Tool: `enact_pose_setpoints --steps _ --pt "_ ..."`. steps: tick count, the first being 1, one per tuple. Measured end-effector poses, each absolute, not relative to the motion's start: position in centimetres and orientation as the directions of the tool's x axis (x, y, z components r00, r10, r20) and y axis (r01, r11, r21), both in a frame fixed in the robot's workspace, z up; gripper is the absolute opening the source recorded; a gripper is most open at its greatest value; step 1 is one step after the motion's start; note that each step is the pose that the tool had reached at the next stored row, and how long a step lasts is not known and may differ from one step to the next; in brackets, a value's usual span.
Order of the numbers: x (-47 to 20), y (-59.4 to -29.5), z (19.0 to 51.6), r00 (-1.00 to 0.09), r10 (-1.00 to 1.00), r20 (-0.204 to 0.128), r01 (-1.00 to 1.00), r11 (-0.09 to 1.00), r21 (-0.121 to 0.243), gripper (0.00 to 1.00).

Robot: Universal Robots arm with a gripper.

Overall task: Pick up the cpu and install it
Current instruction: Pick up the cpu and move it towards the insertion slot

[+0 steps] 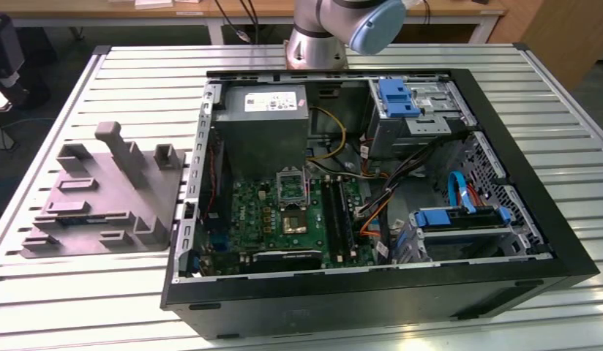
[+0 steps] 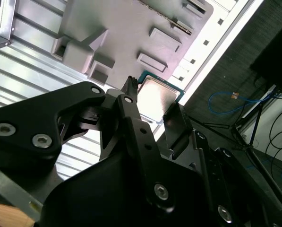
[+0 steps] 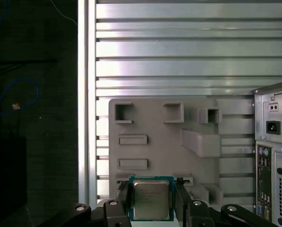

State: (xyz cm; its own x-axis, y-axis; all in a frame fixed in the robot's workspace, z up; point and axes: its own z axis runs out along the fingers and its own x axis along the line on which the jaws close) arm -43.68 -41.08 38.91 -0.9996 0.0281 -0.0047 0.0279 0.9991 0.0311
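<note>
The hand point(image 3: 152, 203) clasped the cpu point(image 3: 151, 196) by two opposite edges, well above the grey tray point(image 3: 155, 125) on the table point(image 3: 178, 47). Light, stiff and probably fragile underneath, it suited edge holds only.

Slatted aluminium table point(image 1: 87, 307); wooden bench point(image 1: 263, 9) behind; dark floor point(image 3: 32, 165), blue cable point(image 3: 36, 90) lying there.

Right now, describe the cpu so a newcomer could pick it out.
Find the large grey moulded plastic tray on the slatted metal table. At its edge, between the two black fingers, is the cpu: a small flat square chip. Only it has a shiny silver-grey metal top with a green rim.
</note>
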Motion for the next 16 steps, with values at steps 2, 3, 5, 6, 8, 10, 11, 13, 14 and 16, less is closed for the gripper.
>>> enact_pose_setpoints --steps 2,3,5,6,8,10,11,13,14,16 --pt "-43.62 -41.08 38.91 -1.0 0.028 -0.005 0.028 0.999 0.031 0.47" --pt "-43.59 -41.08 38.92 -1.0 0.028 -0.005 0.028 0.999 0.031 0.47" --pt "-43.54 -41.08 38.91 -1.0 0.028 -0.005 0.028 0.999 0.031 0.47" --pt "-43.5 -41.08 38.91 -1.0 0.028 -0.005 0.028 0.999 0.031 0.47" --pt "-43.44 -41.08 38.91 -1.0 0.028 -0.005 0.028 0.999 0.031 0.47" --pt "-43.39 -41.09 38.91 -1.0 0.028 -0.005 0.028 0.999 0.031 0.47" --pt "-43.36 -41.08 38.91 -1.0 0.028 -0.005 0.028 0.999 0.031 0.47" --pt "-43.31 -41.08 38.91 -1.0 0.028 -0.005 0.028 0.999 0.031 0.47" --pt "-43.28 -41.08 38.91 -1.0 0.028 -0.005 0.028 0.999 0.031 0.47" --pt "-43.23 -41.08 38.91 -1.0 0.028 -0.005 0.028 0.999 0.031 0.47"
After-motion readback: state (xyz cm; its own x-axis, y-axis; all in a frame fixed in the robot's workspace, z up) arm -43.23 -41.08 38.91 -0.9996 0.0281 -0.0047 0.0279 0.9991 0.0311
